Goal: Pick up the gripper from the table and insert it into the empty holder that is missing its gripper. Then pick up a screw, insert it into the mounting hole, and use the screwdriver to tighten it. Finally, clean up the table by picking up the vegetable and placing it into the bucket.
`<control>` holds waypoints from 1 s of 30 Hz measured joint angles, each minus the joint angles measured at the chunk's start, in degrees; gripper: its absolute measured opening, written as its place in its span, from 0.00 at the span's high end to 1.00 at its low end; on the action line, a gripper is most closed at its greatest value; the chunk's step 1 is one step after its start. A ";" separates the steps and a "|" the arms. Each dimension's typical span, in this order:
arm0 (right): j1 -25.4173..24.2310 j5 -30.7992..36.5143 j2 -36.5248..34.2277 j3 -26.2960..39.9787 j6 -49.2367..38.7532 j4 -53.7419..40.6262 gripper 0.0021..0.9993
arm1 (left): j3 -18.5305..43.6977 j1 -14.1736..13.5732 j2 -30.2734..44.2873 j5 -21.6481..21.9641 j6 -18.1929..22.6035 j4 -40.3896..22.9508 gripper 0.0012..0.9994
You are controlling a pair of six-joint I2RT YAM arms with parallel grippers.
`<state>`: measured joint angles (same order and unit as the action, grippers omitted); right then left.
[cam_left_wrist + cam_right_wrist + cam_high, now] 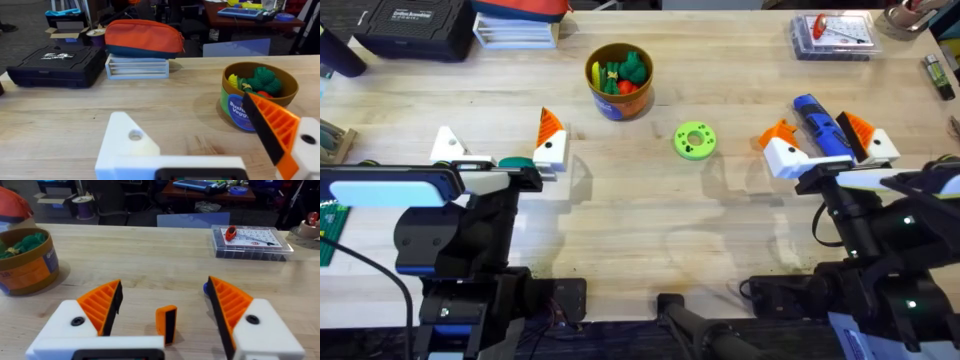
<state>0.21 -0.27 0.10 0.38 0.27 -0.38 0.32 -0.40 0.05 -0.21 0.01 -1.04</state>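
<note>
My left gripper (497, 135) is open over the table's left side. One of its fingers (272, 125) carries an orange ribbed pad, while the other is a bare white holder (127, 140) with an open mounting hole. A small orange and black gripper pad (166, 325) stands on the table between the fingers of my open right gripper (164, 282). The blue screwdriver (820, 125) lies just beyond that gripper, and its end (206, 287) peeks out behind one finger. A teal-green vegetable (515, 162) shows partly under the left wrist. The yellow-orange bucket (618, 80) holds toy vegetables.
A lime-green disc (695, 140) with a hole lies mid-table. A clear parts case (832, 35) sits at the back right. At the back left are a black case (410, 25) and a white box (137, 67) with an orange pouch (142, 35) on it.
</note>
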 joint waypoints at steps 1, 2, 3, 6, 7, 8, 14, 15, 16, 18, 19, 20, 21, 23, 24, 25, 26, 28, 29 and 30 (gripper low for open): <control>0.00 0.00 0.00 0.00 0.00 0.00 0.01 | 0.00 0.00 0.00 0.00 0.00 0.00 0.01; 0.00 0.00 0.00 0.00 0.00 0.00 0.01 | 0.00 0.02 0.00 0.00 0.00 0.00 0.01; 0.00 0.00 0.00 0.00 0.00 -0.29 0.01 | 0.00 0.02 0.00 0.00 0.00 0.00 0.01; 0.00 0.02 0.00 0.02 0.00 -0.44 0.01 | 0.00 0.02 -0.02 0.00 0.00 0.00 0.01; 0.00 0.02 0.00 0.02 0.00 -0.44 0.01 | 0.00 0.02 -0.01 -0.01 0.00 0.00 0.01; 0.00 0.00 0.00 0.02 0.00 -0.44 0.01 | 0.00 0.02 -0.02 0.00 0.00 0.00 0.01; 0.00 0.02 0.00 0.06 0.15 -0.56 0.01 | 0.02 0.02 0.00 0.00 0.00 -0.09 0.01; 0.00 0.04 0.00 0.11 0.46 -0.74 0.01 | 0.07 0.00 0.00 0.00 0.00 -0.37 0.01; 0.00 0.10 0.00 0.23 0.88 -1.38 0.01 | 0.37 0.02 0.00 0.00 0.00 -1.71 0.01; 0.00 0.24 -0.11 1.78 1.33 -4.54 0.01 | 1.81 0.02 0.00 0.06 0.02 -5.60 0.01; 0.00 0.07 -0.25 3.92 1.51 -8.95 0.01 | 3.45 0.02 0.21 0.25 0.02 -8.53 0.01; 0.00 0.00 -0.56 5.75 1.67 -13.02 0.01 | 5.66 0.00 0.85 0.55 0.04 -11.19 0.01; 0.00 0.02 -1.18 7.42 1.72 -16.10 0.01 | 8.25 0.00 1.73 1.11 0.03 -13.49 0.01; 0.00 0.03 -3.11 11.47 1.90 -21.44 0.01 | 14.38 0.00 4.20 2.45 0.04 -18.40 0.01; 0.00 0.03 -4.38 13.97 1.96 -23.78 0.01 | 18.07 0.00 6.08 3.34 0.04 -20.96 0.01; 0.00 0.02 -5.93 17.08 2.10 -26.10 0.01 | 22.07 0.02 8.39 4.36 0.09 -23.39 0.01; 0.00 0.03 -7.52 20.05 2.14 -28.15 0.01 | 25.41 0.02 10.45 5.08 0.10 -26.21 0.01; 0.00 0.02 -11.11 26.79 2.32 -32.47 0.01 | 32.45 0.02 15.81 6.59 0.22 -32.11 0.01; 0.00 0.04 -12.78 29.71 2.30 -34.56 0.01 | 35.90 0.02 19.01 7.28 0.22 -35.14 0.01; 0.00 0.02 -14.74 32.96 2.32 -37.10 0.01 | 38.89 0.01 22.10 7.66 0.22 -37.86 0.01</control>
<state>0.21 -0.25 -14.64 33.34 2.59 -37.48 39.20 -0.39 22.15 7.45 0.23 -38.90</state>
